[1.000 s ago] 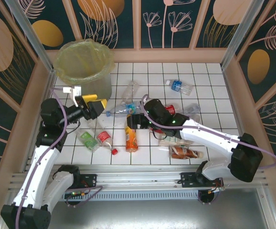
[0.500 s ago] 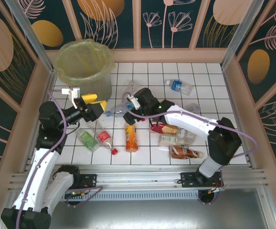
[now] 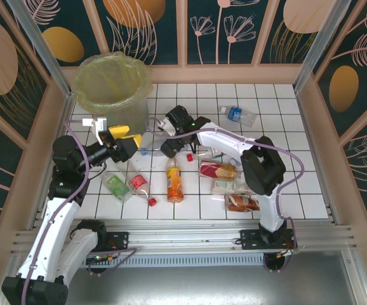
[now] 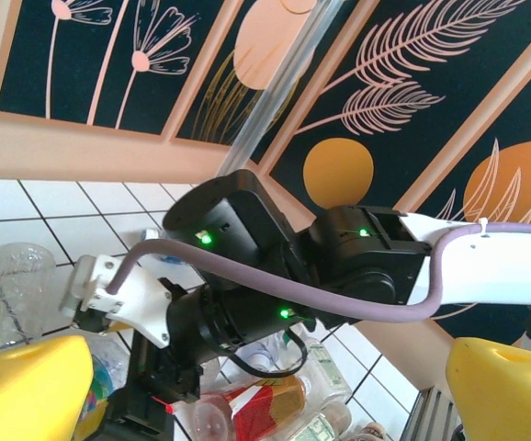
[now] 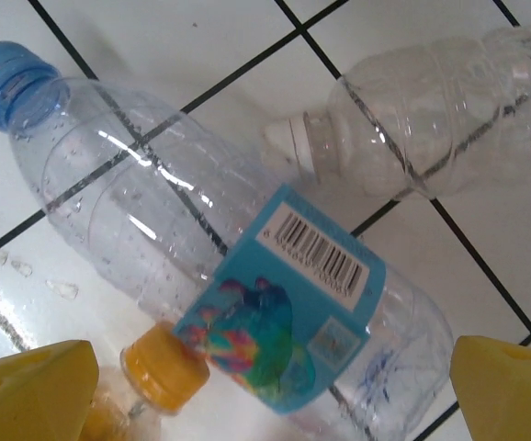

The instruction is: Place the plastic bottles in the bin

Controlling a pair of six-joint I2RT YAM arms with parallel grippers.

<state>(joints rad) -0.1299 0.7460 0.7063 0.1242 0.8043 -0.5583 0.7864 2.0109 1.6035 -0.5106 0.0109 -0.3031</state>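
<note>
Under the right fingers (image 5: pixel 28 384), spread and empty like the left fingers (image 4: pixel 27 390), the blue-label bottle (image 5: pixel 233 276) looked light, wet and soft, best taken at its middle.

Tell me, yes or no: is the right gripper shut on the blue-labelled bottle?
No, the right gripper stands open, yellow fingers far apart, with the blue-labelled bottle lying on the tiles.

White tiled table top (image 3: pixel 279 114) with dark grout lines, bordered by a pale wooden frame (image 3: pixel 234 73). Dark blue-green wall panels (image 3: pixel 234 28) rise behind the far edge and both side edges, painted with cream flowers, feathery leaves and orange ovals. Slanted metal posts (image 3: pixel 37 46) stand at the far corners. Aluminium rails (image 3: pixel 183 241) run along the near edge.
</note>
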